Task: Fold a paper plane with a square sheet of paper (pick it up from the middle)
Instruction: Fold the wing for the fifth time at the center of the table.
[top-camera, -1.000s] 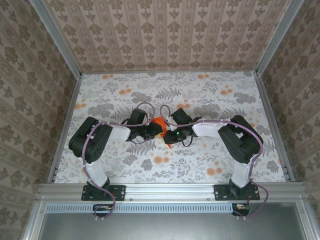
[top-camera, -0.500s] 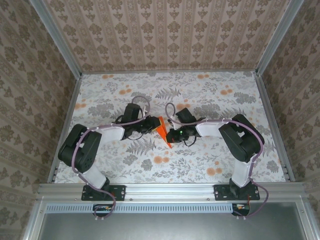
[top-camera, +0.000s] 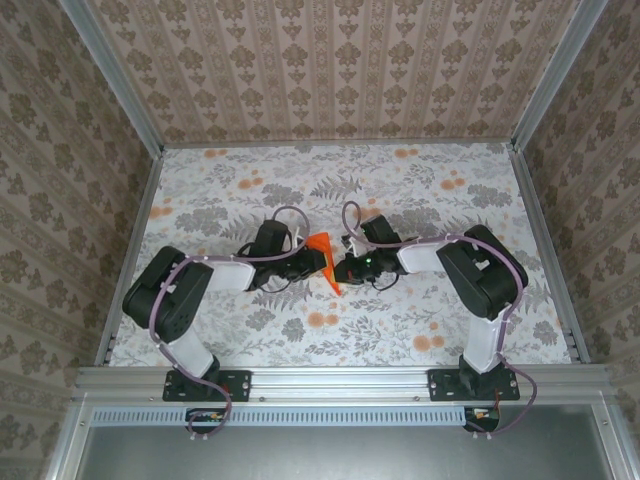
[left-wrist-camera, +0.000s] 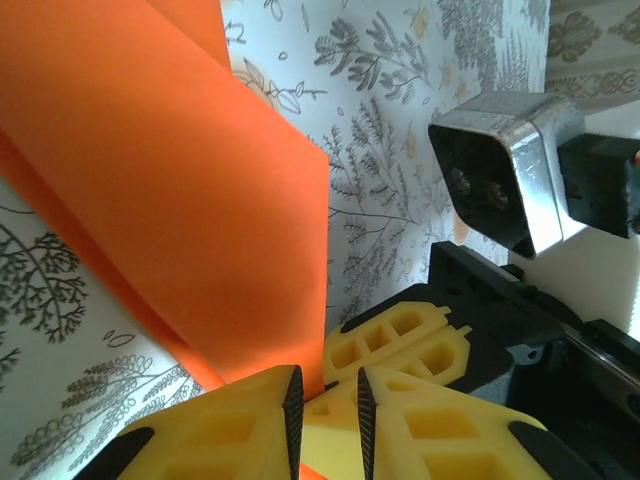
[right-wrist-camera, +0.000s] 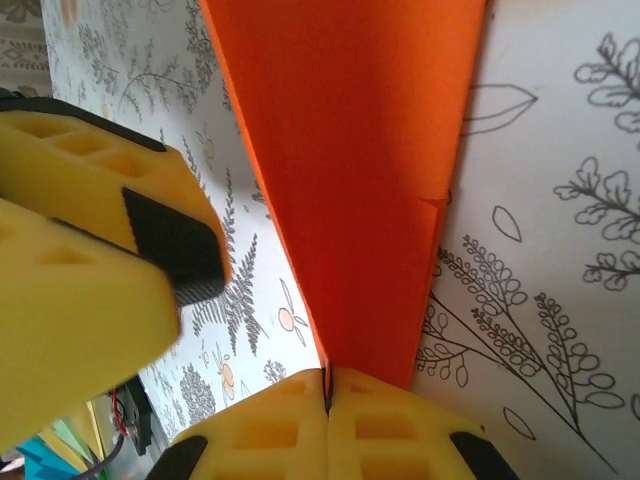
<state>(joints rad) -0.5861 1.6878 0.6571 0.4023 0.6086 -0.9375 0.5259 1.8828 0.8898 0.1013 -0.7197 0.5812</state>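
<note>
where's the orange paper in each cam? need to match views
Top external: orange paper mid-table, between left gripper and right gripper.
Left wrist: paper covers the left half, running down to the left gripper at the bottom edge.
Right wrist: paper top centre, narrowing into the shut right gripper.
Shared landmark: flower-print table cover behind it.

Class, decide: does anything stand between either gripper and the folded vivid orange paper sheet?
Nothing visible does. The right gripper is shut on the folded vivid orange paper sheet; the left gripper sits right against it.
</note>
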